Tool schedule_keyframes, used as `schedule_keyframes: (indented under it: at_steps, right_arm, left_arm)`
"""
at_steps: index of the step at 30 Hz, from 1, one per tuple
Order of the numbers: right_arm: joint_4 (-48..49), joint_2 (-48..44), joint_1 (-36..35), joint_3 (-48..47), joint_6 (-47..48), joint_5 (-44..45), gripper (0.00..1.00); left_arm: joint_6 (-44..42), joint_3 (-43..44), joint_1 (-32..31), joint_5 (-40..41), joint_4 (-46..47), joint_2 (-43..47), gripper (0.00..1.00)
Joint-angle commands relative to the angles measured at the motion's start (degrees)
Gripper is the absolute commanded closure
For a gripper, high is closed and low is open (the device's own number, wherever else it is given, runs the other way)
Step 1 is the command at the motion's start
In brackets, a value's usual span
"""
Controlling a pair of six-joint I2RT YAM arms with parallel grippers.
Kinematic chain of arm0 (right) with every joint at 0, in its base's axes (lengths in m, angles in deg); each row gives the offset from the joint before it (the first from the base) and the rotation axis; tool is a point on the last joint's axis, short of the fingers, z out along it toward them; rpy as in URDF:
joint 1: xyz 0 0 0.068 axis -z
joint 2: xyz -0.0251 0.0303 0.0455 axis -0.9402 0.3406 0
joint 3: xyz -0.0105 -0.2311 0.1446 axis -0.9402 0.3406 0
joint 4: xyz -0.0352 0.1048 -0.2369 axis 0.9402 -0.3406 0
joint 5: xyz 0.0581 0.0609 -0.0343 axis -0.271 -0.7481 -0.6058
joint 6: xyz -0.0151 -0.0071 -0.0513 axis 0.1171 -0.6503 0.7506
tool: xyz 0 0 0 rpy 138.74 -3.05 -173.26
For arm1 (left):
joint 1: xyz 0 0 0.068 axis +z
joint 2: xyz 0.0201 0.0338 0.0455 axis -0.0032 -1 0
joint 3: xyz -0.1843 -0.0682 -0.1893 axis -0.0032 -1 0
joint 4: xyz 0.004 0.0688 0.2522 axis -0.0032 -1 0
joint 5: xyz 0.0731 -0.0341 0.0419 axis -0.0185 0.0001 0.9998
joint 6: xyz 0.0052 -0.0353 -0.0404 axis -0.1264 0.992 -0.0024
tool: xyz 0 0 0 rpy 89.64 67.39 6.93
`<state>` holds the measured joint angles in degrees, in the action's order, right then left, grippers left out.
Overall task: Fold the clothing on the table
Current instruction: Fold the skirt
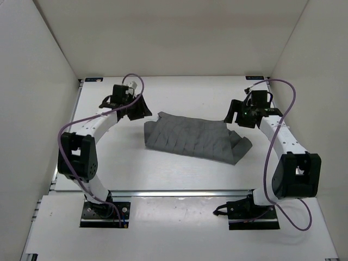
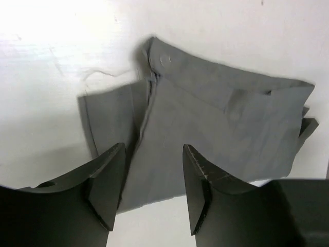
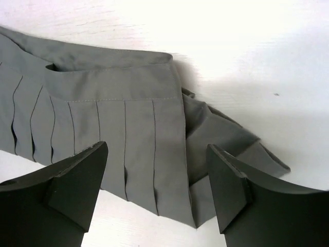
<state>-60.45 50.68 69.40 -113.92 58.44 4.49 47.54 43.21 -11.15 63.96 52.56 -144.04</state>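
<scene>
One piece of clothing, grey, pleated, lying flat mid-table as a wide band between the two arms; right end rumpled, with a loose flap sticking out. Two grippers in view, two fingers each. Left gripper just off the garment's far left corner; in the wrist view jaws moderately apart, nothing between them, cloth visible below the gap. Right gripper at the far right corner; in the wrist view jaws wide apart, nothing pinched, pleated panel and rumpled end showing below. One small round button on the waistband near the left end. Two purple cables, one per arm: left, right. Cannot tell from the overhead view whether either gripper touches the fabric.
</scene>
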Motion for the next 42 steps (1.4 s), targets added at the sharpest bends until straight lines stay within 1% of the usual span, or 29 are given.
schedule_keyframes:
  at_steps: [1, 3, 6, 8, 10, 12, 13, 15, 19, 23, 25, 26, 27, 28, 29, 31, 34, 36, 38, 40, 42]
  right_arm:
    - [-3.4, -5.1, -1.2, 1.5, -2.9, 5.5, 0.25]
    - [-4.5, -9.0, -1.5, 5.0, -5.2, 5.2, 0.25]
    - [-3.5, -14.4, -2.0, 11.1, -10.2, 5.0, 0.28]
    - [-2.8, -18.0, -3.0, 14.4, -13.0, 6.3, 0.32]
    - [-2.7, -22.2, -3.0, 16.8, -15.5, 6.3, 0.34]
    - [-2.5, -23.8, -2.3, 18.8, -17.0, 5.7, 0.35]
    - [-2.1, -25.0, -2.1, 19.4, -17.1, 5.0, 0.35]
    - [-3.0, -26.0, -2.2, 20.7, -17.7, 5.6, 0.35]
    - [-2.9, -28.3, -1.2, 22.7, -17.9, 5.1, 0.35]
    - [-2.5, -29.1, -0.7, 23.1, -17.7, 4.1, 0.34]
    - [-2.6, -29.7, -0.4, 24.1, -18.0, 4.1, 0.34]
    - [-2.4, -29.8, -0.5, 24.3, -18.2, 4.1, 0.34]
    - [-2.8, -30.1, -1.2, 25.1, -19.0, 3.8, 0.33]
    - [-2.8, -30.2, -1.4, 26.3, -19.3, 3.6, 0.33]
    - [-3.4, -30.2, -1.2, 26.4, -19.7, 4.4, 0.33]
    - [-2.8, -30.9, -2.6, 28.3, -20.8, 5.1, 0.33]
    - [-0.9, -29.9, -2.3, 30.1, -21.3, 3.2, 0.34]
    - [0.1, -27.2, -2.9, 30.5, -21.7, 4.1, 0.33]
    - [1.8, -25.1, -4.0, 30.6, -21.5, 4.8, 0.30]
    - [3.3, -22.8, -4.2, 31.0, -21.7, 5.4, 0.31]
    - [5.5, -20.5, -3.7, 31.6, -22.1, 4.1, 0.30]
  left_arm:
    - [-0.6, -8.3, -3.9, 1.1, 1.0, 7.8, 0.41]
    - [0.2, -16.3, -5.0, 1.4, 2.9, 11.8, 0.40]
    - [1.1, -22.8, -7.3, 4.6, 5.7, 14.9, 0.41]
    - [2.0, -25.1, -7.6, 6.4, 6.5, 15.7, 0.41]
    - [1.6, -26.0, -8.3, 6.3, 6.2, 15.4, 0.40]
    - [1.7, -25.9, -9.1, 8.0, 5.4, 14.0, 0.40]
    - [1.8, -25.9, -9.3, 9.0, 4.9, 13.5, 0.39]
    - [2.4, -26.8, -9.9, 10.8, 7.0, 12.8, 0.35]
    - [4.0, -29.6, -9.8, 11.8, 10.8, 11.7, 0.36]
    - [4.6, -28.6, -10.0, 13.4, 10.5, 8.9, 0.36]
    - [5.8, -27.8, -9.8, 14.1, 12.3, 7.5, 0.44]
    - [5.9, -27.9, -9.2, 13.7, 12.8, 7.0, 0.56]
    - [6.4, -28.0, -9.2, 13.1, 14.1, 6.7, 0.72]
    - [7.1, -28.1, -9.2, 12.6, 14.8, 6.3, 0.81]
    - [7.2, -28.5, -8.8, 13.0, 14.9, 6.6, 0.99]
    - [7.0, -29.3, -9.5, 14.5, 15.0, 7.9, 1.00]
    - [6.0, -32.1, -9.2, 14.1, 13.6, 11.3, 1.00]
    - [6.0, -34.7, -9.5, 14.3, 12.7, 14.8, 1.00]
    - [6.0, -37.5, -9.6, 13.0, 12.4, 18.1, 1.00]
    - [6.3, -38.4, -9.9, 12.8, 11.7, 20.6, 1.00]
    - [6.4, -39.6, -10.6, 12.9, 11.1, 23.0, 1.00]
